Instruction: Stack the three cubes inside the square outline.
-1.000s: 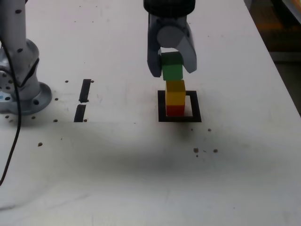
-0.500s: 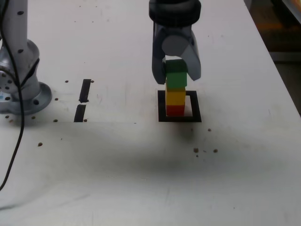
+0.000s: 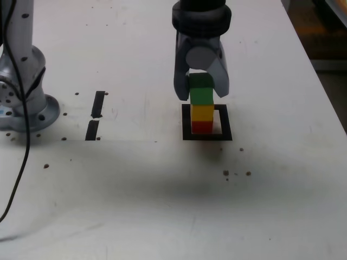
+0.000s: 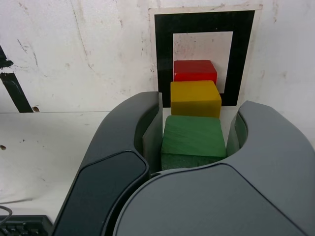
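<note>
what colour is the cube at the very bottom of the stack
Red: the bottom cube sits under the yellow one, inside the square outline. The exterior view shows it best.

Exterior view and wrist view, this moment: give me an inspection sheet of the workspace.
Surface: white table, scuffed, with dark specks.
Job's things: red cube inside the square outline, yellow cube on it, green cube on top of the yellow.
Clutter: two short black tape strips at the exterior view's left; small dark crumbs in front of the outline.
Hand: hand shut on the green cube, pointing down over the stack.
Cables: black cable hanging by the arm base.
Surroundings: dark floor beyond the table's right edge.
</note>
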Controlling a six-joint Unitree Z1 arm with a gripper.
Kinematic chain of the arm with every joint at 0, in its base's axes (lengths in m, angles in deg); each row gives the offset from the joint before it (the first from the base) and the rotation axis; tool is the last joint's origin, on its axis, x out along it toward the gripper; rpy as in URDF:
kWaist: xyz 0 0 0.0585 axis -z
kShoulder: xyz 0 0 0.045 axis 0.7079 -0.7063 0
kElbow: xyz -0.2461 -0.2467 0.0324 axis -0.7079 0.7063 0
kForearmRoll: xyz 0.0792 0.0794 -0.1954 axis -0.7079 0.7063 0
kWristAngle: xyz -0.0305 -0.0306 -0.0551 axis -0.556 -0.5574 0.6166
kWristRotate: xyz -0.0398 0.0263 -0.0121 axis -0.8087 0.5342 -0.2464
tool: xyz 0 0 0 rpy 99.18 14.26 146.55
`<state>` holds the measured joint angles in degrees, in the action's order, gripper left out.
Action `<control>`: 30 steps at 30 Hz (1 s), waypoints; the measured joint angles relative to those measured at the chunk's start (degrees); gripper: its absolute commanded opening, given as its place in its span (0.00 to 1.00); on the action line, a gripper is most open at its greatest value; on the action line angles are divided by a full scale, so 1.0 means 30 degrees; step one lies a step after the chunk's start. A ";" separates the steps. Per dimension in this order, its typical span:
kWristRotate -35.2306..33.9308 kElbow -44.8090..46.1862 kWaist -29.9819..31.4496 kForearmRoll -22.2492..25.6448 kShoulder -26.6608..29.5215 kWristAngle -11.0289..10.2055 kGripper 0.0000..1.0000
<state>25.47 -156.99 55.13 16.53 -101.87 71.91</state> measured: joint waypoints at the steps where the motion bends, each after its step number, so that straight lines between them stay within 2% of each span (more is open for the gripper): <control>1: -0.0017 0.0014 0.0000 -0.0013 -0.0045 0.0000 0.36; 12: -0.0124 0.0124 0.0000 -0.0061 -0.0094 0.0000 0.62; 25: -0.0123 0.0198 0.0001 -0.0323 -0.0094 -0.0130 0.78; 30: -0.0237 0.0195 0.0002 -0.0060 0.0045 -0.0581 0.85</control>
<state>24.76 -156.40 55.13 16.35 -101.74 70.16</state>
